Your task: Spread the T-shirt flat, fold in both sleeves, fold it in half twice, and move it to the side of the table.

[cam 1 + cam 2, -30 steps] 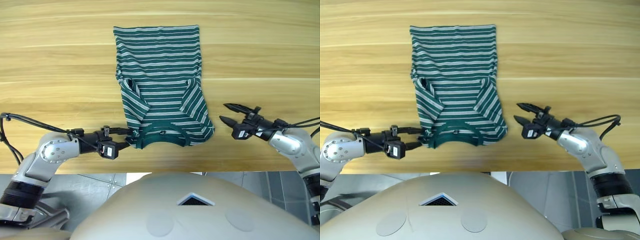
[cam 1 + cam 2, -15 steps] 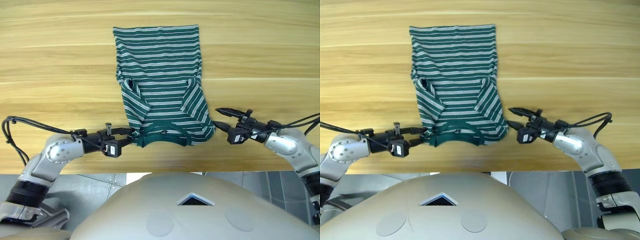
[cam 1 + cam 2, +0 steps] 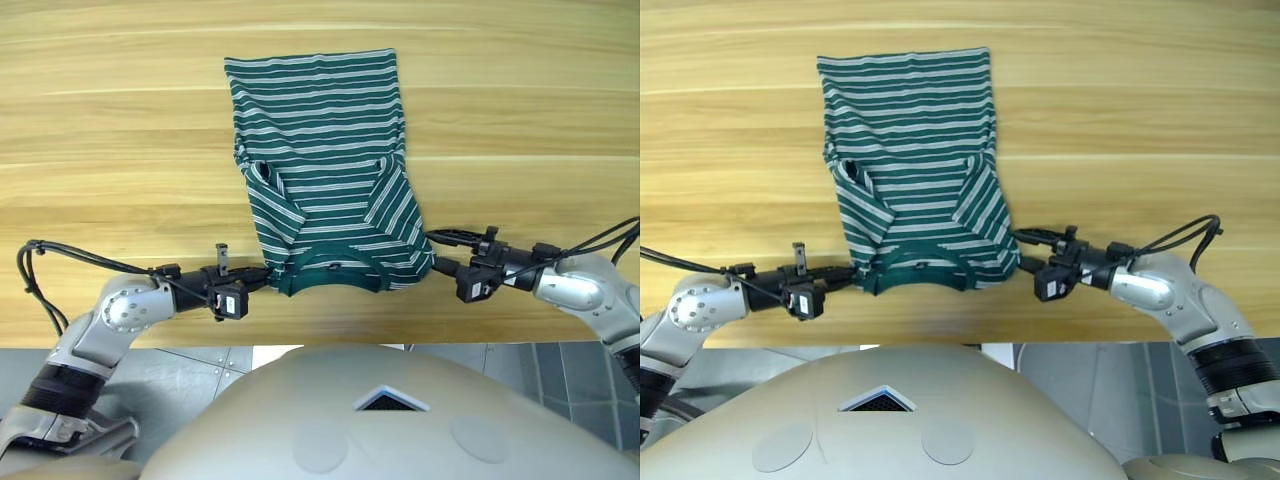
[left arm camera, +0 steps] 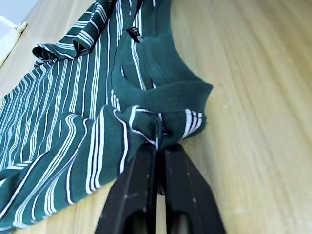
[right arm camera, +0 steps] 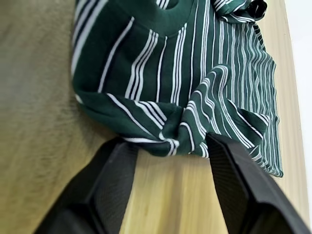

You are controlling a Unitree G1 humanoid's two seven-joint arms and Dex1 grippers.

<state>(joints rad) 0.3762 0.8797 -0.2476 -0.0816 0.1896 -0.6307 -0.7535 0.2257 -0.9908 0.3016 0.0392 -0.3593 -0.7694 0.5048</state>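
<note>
T-shirt (image 3: 320, 150): looks limp, light; you should take it at its collar-end corners. Left gripper (image 4: 160, 148) pinched on one corner; right gripper (image 3: 434, 250) open astride the other.

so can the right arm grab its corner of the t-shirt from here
Probably yes: the right gripper is open, its fingers straddling the T-shirt corner, with fabric between.

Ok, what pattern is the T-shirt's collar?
T-shirt collar is plain dark green, unstriped; clearest in left wrist view.
</note>
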